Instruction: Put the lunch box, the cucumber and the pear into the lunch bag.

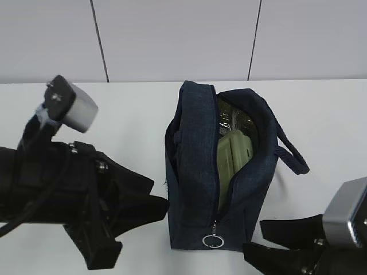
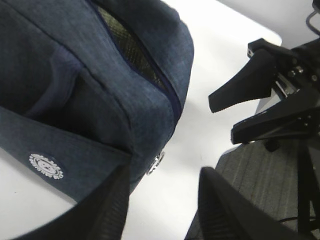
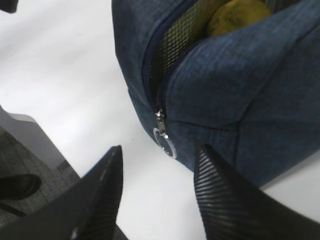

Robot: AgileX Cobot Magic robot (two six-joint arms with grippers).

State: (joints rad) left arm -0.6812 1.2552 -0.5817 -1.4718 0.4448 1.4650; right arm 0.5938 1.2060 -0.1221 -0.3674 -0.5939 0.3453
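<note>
Inside one lunch bag (image 1: pixel 195 189), one lunch box (image 1: pixel 234 154), one pear (image 3: pixel 237 16)

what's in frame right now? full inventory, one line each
lunch bag: 1, dark navy, upright mid-table, unzipped
zipper ring: 1, silver, low on the bag's front
strap: 1, navy, on the bag's right side
lunch box: 1, pale green lid, inside the bag
pear: 1, yellow, inside the bag, seen through the opening
cucumber: not visible
table: 1, white
left gripper: 1, black, open, empty, left of the bag
right gripper: 1, black, open, empty, near the zipper ring
</note>
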